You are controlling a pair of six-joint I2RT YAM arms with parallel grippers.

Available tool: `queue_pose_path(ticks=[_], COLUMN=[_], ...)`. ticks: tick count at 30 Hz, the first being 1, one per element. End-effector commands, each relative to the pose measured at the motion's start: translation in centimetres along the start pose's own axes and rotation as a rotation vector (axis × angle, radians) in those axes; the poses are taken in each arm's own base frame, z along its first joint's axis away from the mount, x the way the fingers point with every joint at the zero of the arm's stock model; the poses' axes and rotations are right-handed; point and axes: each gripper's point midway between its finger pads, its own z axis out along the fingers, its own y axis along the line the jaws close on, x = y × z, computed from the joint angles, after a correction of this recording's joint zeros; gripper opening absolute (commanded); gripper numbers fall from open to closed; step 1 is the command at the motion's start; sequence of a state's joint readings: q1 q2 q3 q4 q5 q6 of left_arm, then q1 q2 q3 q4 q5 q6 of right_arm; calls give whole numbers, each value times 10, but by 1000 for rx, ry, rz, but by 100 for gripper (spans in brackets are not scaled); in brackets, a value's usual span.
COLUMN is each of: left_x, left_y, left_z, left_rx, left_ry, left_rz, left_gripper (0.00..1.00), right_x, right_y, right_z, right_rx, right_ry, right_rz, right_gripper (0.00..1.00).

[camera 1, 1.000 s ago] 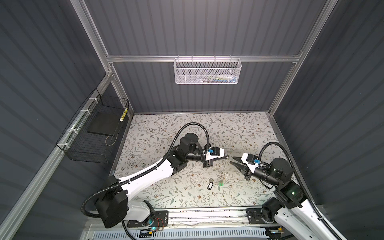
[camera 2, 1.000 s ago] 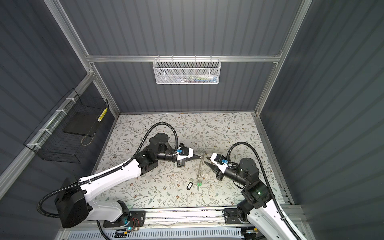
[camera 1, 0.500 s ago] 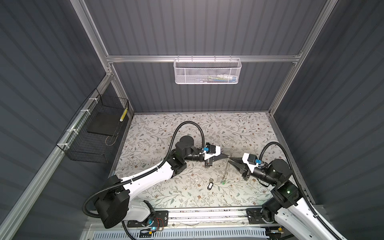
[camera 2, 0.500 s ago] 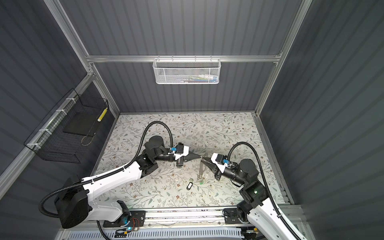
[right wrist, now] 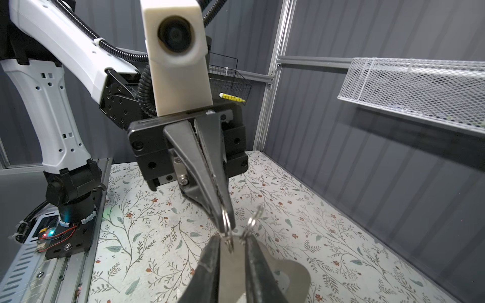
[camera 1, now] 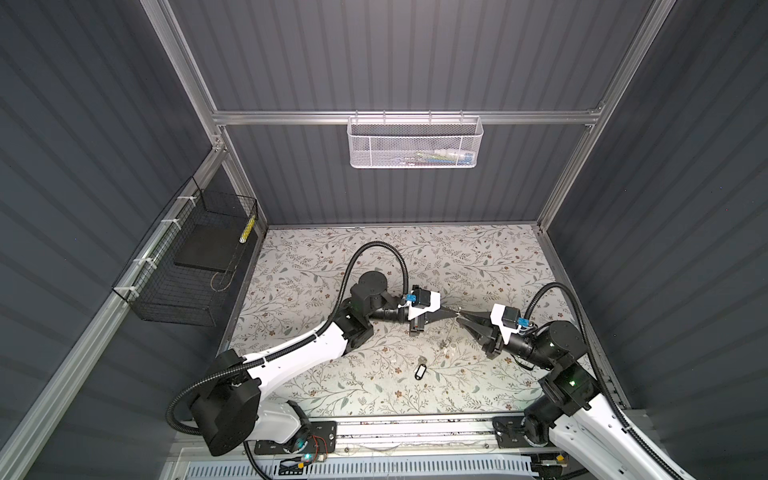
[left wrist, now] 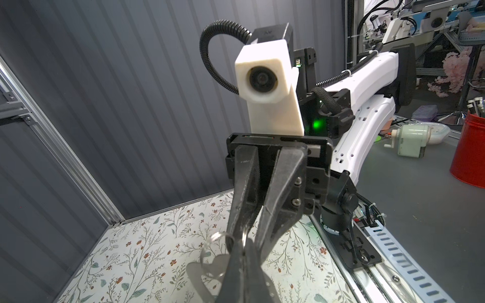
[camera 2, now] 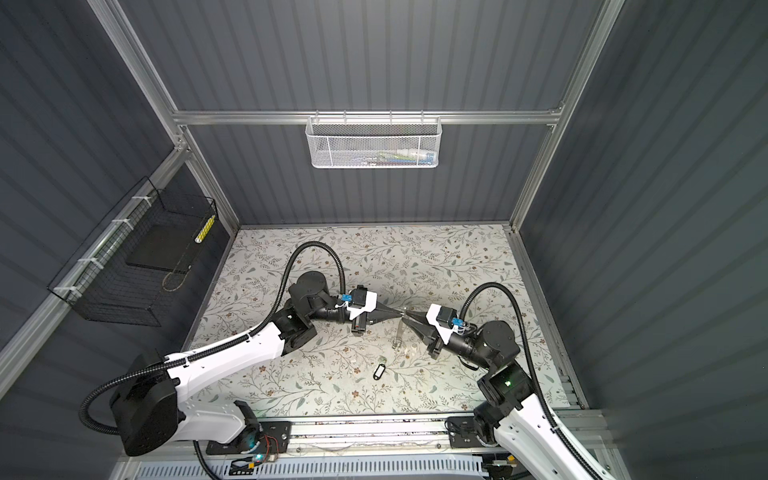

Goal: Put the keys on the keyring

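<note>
Top view: keyring [camera 2: 398,332] hangs long-axis down; L pincer [camera 2: 392,313] clenched on it, R pincer [camera 2: 411,318] state unclear.

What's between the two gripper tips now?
A small ring of the keyring, pinched by the left gripper; the right gripper is still partly open. Right wrist view.

Both arms wear white shells [camera 1: 299,353] over black joints [camera 1: 370,286]; ribbed black cable [camera 1: 376,245] in upper frame; cream camera block [left wrist: 262,78] upper middle; green light [left wrist: 318,123] glowing; tapered dark fingers [right wrist: 212,157], silver screw [right wrist: 183,180] alongside.
</note>
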State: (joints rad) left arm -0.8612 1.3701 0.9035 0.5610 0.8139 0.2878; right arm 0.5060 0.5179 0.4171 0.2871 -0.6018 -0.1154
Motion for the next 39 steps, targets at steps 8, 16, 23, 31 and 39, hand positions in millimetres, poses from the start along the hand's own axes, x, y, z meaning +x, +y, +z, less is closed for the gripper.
queue_pose_path(ticks=[8, 16, 23, 31, 39], left_x=[-7, -7, 3, 15, 24], left_y=[-1, 0, 3, 0, -7], left_z=[0, 1, -6, -22, -16], left_rx=[21, 24, 7, 48, 104], left_ry=[-15, -10, 152, 378, 479], left_rz=[28, 30, 109, 195, 259], left_gripper=[0, 0, 38, 36, 33], right_x=[0, 4, 11, 15, 19], right_y=[4, 4, 5, 8, 9], right_z=[1, 1, -2, 0, 6], right_rx=[-26, -21, -29, -65, -94], right_ry=[-4, 13, 92, 170, 195], right_rz=[2, -8, -14, 12, 43], right_gripper=[10, 3, 0, 0, 0])
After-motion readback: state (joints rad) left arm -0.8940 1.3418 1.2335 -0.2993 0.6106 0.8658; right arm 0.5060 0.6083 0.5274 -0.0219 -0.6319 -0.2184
